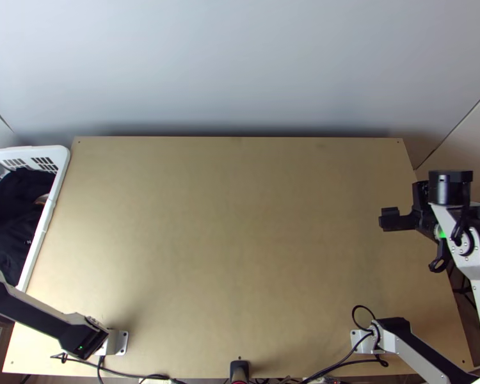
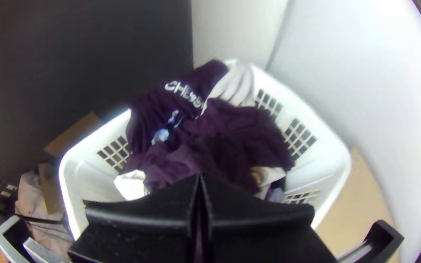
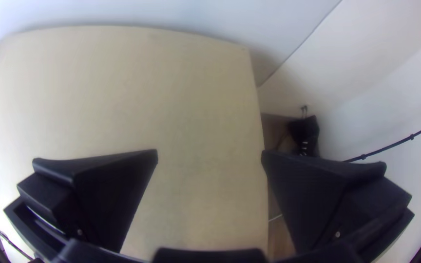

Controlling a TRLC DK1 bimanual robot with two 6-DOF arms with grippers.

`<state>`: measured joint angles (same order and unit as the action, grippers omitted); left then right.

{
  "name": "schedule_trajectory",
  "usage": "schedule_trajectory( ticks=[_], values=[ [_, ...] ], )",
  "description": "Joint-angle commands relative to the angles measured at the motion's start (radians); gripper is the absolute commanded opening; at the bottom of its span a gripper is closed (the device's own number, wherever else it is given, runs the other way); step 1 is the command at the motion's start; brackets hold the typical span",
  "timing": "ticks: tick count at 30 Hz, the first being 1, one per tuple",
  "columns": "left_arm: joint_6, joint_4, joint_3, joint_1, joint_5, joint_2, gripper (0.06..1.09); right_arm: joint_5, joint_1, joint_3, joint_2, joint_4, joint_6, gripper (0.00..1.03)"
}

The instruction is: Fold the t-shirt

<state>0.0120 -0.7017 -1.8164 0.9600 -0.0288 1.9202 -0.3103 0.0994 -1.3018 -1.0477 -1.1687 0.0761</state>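
As I look up from the near edge of the one table (image 1: 240, 256), I have two arms based there, left (image 1: 38, 321) and right (image 1: 473, 262), with dark cables along the edge. My left arm runs out over the table's left side, and in its wrist view the left gripper (image 2: 199, 182) has its two jaws together, tip to tip. My right gripper (image 1: 422, 208) is farther up, at the table's right edge, its two jaws wide apart with nothing between them.

Beside the table's left edge I count one white basket (image 1: 46, 214) of laundry. Just past my left jaws, as that wrist view has it, dark cloth (image 2: 239, 131) lies bunched inside, with a bit of white cloth (image 2: 132, 186) low on one side. Beyond the jaws, toward the basket's far rim, I can pick out one dark shirt (image 2: 147, 114) with pale print, crumpled against a pale cloth (image 2: 235, 85). I can't tell whether the shirt and dark cloth are one piece, or whether my left tips touch the pile. Behind the table stands a pale wall (image 1: 240, 64).
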Motion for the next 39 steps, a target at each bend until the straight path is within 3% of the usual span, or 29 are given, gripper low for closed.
schedule_trajectory(
  ticks=[1, 12, 21, 31, 39],
  values=[
    [0.040, -0.018, -0.035, -0.130, 0.033, -0.268, 0.09, 0.000, 0.000, -0.027, 0.017, -0.002, 0.005, 0.99],
    [0.088, 0.045, -0.270, -0.353, 0.033, -0.486, 0.09, 0.033, 0.017, -0.024, 0.084, -0.002, 0.024, 0.99],
    [0.069, 0.238, -0.425, -0.575, -0.005, -0.550, 0.09, 0.043, 0.022, -0.019, 0.094, -0.002, 0.024, 0.99],
    [0.039, 0.605, -0.451, -0.708, -0.022, -0.553, 0.09, 0.046, 0.023, -0.022, 0.101, -0.002, 0.024, 0.99],
    [0.019, 0.636, -0.452, -0.929, -0.033, -0.553, 0.09, 0.060, 0.006, -0.019, 0.114, -0.002, 0.024, 0.99]
  ],
)
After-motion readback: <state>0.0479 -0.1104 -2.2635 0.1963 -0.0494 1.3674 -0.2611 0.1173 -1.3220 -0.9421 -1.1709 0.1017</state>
